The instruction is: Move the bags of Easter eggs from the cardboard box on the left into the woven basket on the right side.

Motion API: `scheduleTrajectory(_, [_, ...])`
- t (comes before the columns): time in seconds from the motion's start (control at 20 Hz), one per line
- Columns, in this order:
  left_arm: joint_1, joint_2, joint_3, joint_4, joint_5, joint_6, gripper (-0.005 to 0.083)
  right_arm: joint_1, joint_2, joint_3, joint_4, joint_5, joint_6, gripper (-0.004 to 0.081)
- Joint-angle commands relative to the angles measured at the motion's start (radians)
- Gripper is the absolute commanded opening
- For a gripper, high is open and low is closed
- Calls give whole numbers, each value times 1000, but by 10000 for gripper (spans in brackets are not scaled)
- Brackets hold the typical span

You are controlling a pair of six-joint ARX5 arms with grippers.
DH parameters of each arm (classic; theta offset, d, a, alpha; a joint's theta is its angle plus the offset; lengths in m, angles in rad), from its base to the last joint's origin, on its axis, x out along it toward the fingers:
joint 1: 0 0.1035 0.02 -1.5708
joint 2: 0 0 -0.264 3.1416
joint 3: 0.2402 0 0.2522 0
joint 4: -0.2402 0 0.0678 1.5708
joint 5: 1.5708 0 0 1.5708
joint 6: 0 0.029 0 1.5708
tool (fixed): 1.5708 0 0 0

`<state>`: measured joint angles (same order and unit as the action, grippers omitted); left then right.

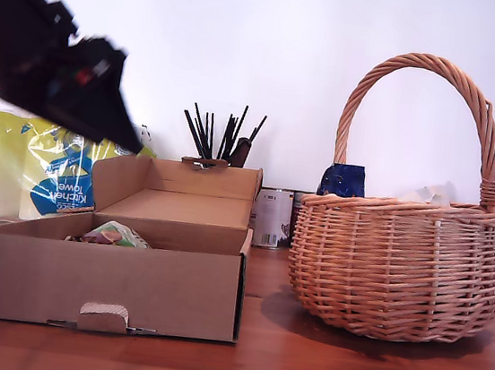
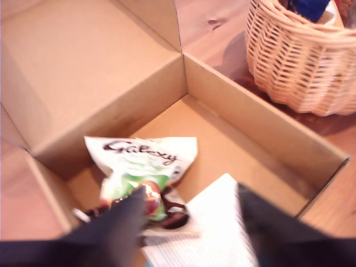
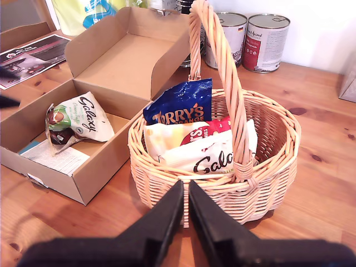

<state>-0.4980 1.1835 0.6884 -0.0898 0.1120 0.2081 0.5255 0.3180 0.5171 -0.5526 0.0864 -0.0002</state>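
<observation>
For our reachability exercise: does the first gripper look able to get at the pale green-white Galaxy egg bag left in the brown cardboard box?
Probably yes. My first gripper is open above the brown cardboard box, whose lid is folded back, and nothing covers the pale green-white Galaxy egg bag below it.

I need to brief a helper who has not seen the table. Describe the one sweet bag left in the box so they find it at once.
Start at the open cardboard box beside the wicker basket. Inside it, against one end wall, lies a single crinkly bag. It is pale green and white with "Galaxy" lettering and brown eggs, resting partly on a flat printed paper sheet.
</observation>
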Motion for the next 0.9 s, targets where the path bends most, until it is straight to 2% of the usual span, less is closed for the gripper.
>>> scheduleTrajectory(0.0, [14, 27, 45, -35, 1, 35, 770, 5, -2, -10, 10, -7, 5, -12])
scheduleTrajectory(0.15, [39, 105, 135, -116, 16, 71, 769, 5, -2, -10, 5, -35, 27, -12])
scheduleTrajectory(0.25, [51, 177, 191, -158, 40, 101, 770, 5, -2, -10, 6, -137, 31, -12])
scheduleTrajectory(0.35, [52, 256, 251, -204, 40, 126, 770, 6, -2, -5, 7, -280, 56, -12])
scheduleTrajectory(0.4, [52, 294, 279, -220, 39, 138, 770, 9, -2, -2, 6, -299, 73, -12])
scheduleTrajectory(0.6, [53, 433, 383, -295, 31, 159, 770, 11, -2, 1, 9, -294, 78, -12])
scheduleTrajectory(0.75, [53, 538, 462, -374, -58, 160, 770, 11, -2, 1, 9, -294, 71, -12])
scheduleTrajectory(0.85, [54, 598, 508, -439, -69, 159, 770, 11, -2, 1, 9, -294, 69, -12])
